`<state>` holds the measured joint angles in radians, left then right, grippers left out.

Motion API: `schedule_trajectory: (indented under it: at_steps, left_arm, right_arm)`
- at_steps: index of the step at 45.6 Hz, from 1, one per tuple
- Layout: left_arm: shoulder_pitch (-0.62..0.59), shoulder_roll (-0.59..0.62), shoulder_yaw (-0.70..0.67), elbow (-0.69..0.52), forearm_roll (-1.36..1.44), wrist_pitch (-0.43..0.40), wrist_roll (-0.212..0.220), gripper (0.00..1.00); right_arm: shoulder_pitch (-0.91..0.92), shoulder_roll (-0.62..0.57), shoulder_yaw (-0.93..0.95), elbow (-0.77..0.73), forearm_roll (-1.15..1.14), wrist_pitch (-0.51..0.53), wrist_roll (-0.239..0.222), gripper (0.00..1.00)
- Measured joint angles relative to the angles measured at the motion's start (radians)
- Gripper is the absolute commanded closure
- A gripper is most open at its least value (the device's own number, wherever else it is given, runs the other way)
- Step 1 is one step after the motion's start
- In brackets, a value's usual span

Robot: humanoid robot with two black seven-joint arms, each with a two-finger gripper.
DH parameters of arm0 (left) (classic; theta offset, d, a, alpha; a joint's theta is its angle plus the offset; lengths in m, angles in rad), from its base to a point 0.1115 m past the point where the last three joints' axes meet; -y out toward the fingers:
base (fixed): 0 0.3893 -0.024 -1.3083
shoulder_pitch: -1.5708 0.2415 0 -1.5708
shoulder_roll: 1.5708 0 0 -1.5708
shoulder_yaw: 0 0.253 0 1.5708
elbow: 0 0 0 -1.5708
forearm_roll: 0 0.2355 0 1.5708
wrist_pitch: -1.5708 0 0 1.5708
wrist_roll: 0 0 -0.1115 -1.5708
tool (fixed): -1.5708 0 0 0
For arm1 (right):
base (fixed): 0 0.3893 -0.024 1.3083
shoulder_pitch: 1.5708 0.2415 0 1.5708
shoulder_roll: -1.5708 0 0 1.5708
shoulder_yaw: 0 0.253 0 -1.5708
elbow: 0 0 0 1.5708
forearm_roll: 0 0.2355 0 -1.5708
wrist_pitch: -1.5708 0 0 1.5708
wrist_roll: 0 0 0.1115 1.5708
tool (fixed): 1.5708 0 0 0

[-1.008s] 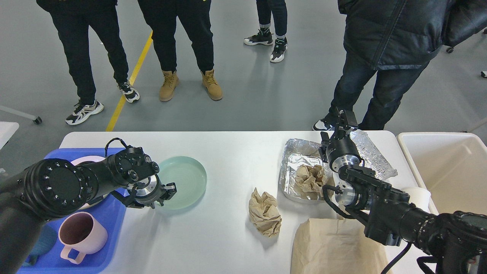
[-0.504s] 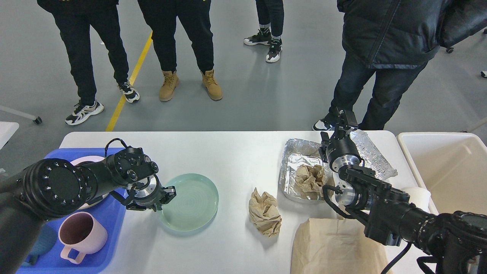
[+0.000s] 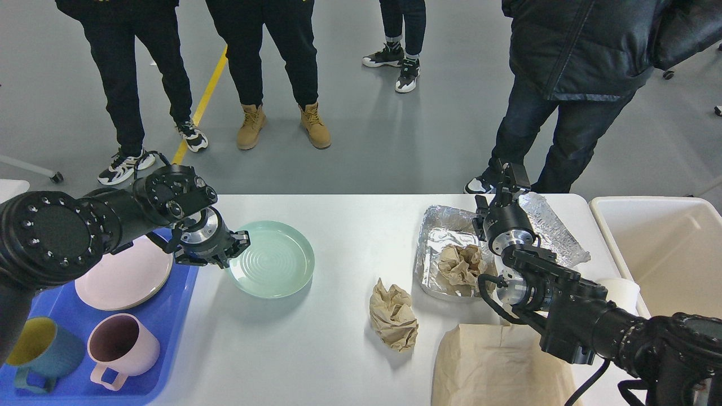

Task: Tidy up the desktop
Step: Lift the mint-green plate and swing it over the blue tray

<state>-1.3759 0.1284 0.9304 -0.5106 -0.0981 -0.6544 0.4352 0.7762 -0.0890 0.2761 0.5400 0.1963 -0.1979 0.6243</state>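
- The left gripper (image 3: 234, 254) is closed on the near-left rim of the pale green plate (image 3: 272, 259), which appears lifted and tilted just above the desktop (image 3: 344, 225).
- The step in hand is judged to be the carrying of that plate to the blue tray (image 3: 169, 316), where a pink plate (image 3: 124, 273), a pink mug (image 3: 121, 347) and a blue-and-yellow mug (image 3: 42, 349) are already kept.
- A leftward carry and a level set-down onto the pink plate are called for next.
- The right gripper (image 3: 510, 180) is held over the foil tray (image 3: 445, 248); its fingers are parted, though how far cannot be told.
- Crumpled brown paper (image 3: 393, 316), a brown paper bag (image 3: 496, 366) and the cream bin (image 3: 660, 248) lie further right.
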Motion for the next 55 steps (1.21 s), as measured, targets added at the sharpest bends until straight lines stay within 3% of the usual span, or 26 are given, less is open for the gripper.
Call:
schedule_trajectory:
  at_steps: [21, 33, 42, 55]
  left_arm:
    - [-0.239, 0.132, -0.029, -0.062, -0.002, -0.297, 0.003, 1.0]
    - [-0.353, 0.251, -0.103, -0.063, -0.002, -0.305, 0.003, 1.0]
    - [-0.423, 0.276, -0.107, -0.063, -0.002, -0.306, 0.003, 1.0]
    - [-0.387, 0.352, -0.11, -0.058, -0.005, -0.306, -0.001, 1.0]
  right_arm:
    - [0.0, 0.0, 0.0, 0.0, 0.0, 0.0, 0.0, 0.0]
    - [0.0, 0.0, 0.0, 0.0, 0.0, 0.0, 0.0, 0.0]
    - [0.0, 0.0, 0.0, 0.0, 0.0, 0.0, 0.0, 0.0]
    - [0.0, 0.0, 0.0, 0.0, 0.0, 0.0, 0.0, 0.0]
